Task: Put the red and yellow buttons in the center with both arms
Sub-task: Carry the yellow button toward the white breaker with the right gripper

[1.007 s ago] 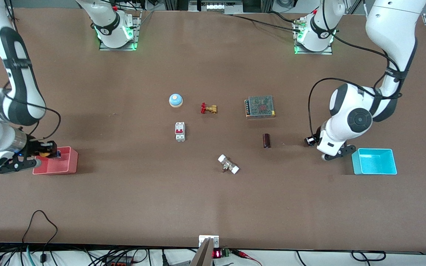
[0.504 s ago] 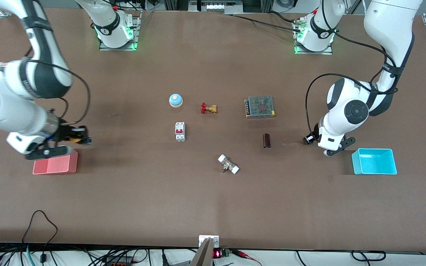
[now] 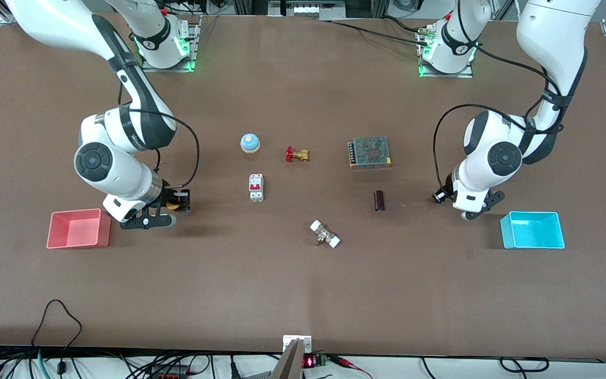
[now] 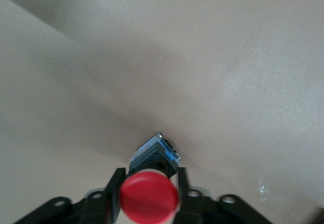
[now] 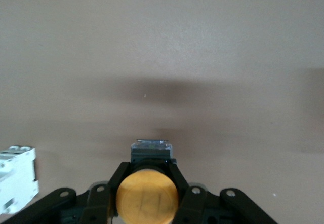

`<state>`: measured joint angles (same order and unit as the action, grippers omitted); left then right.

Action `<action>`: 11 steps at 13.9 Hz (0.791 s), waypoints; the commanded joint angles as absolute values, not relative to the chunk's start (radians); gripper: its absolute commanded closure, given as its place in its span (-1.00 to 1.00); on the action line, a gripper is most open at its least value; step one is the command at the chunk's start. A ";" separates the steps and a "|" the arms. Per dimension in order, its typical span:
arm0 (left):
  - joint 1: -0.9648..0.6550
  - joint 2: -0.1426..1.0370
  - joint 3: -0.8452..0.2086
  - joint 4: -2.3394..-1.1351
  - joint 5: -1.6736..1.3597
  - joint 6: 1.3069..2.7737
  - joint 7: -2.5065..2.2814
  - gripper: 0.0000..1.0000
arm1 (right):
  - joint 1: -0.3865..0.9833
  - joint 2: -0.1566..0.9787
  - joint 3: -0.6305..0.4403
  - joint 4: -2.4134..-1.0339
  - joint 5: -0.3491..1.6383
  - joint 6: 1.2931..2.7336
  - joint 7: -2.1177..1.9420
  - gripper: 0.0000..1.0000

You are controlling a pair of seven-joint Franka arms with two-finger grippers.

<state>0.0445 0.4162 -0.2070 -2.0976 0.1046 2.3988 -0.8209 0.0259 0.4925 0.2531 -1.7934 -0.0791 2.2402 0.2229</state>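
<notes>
My right gripper (image 3: 181, 200) is shut on the yellow button (image 3: 173, 205) and holds it over bare brown tabletop between the pink bin (image 3: 78, 212) and the white breaker. In the right wrist view the yellow cap (image 5: 147, 199) sits between the fingers of the right gripper (image 5: 147, 186). My left gripper (image 3: 438, 198) is opening around the red button over the tabletop between the cyan bin (image 3: 532, 215) and a dark cylinder. In the left wrist view the red cap (image 4: 149, 197) and its black body sit in the left gripper (image 4: 149, 186).
In the middle of the table lie a pale-blue dome (image 3: 250, 142), a brass valve (image 3: 297, 155), a white breaker (image 3: 256, 187), a meshed power supply (image 3: 370, 152), a dark cylinder (image 3: 380, 200) and a white-capped fitting (image 3: 325, 234). The breaker also shows in the right wrist view (image 5: 15, 183).
My right gripper has carried the yellow button from over the pink bin toward the table's middle. My left gripper has shifted a little away from the cyan bin with the red button.
</notes>
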 commanded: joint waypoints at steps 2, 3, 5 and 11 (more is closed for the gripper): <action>0.052 0.362 -0.210 -2.111 0.118 2.392 -0.835 -1.00 | 0.021 0.517 0.256 -1.804 -0.087 2.267 0.224 0.38; 0.052 0.329 -0.210 -2.111 0.118 2.369 -0.822 -1.00 | 0.026 0.525 0.256 -1.804 -0.087 2.270 0.222 0.37; 0.051 0.281 -0.209 -2.071 0.120 2.295 -0.763 -1.00 | 0.041 0.549 0.256 -1.804 -0.092 2.289 0.219 0.33; 0.087 0.272 -0.199 -1.830 0.121 2.091 -0.219 -1.00 | 0.067 0.591 0.256 -1.804 -0.100 2.310 0.221 0.33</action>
<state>0.0714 0.2611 -0.1981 -1.8903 0.1059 2.1241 -0.3806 0.0687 0.5934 0.2534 -1.7993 -0.0878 2.2993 0.2213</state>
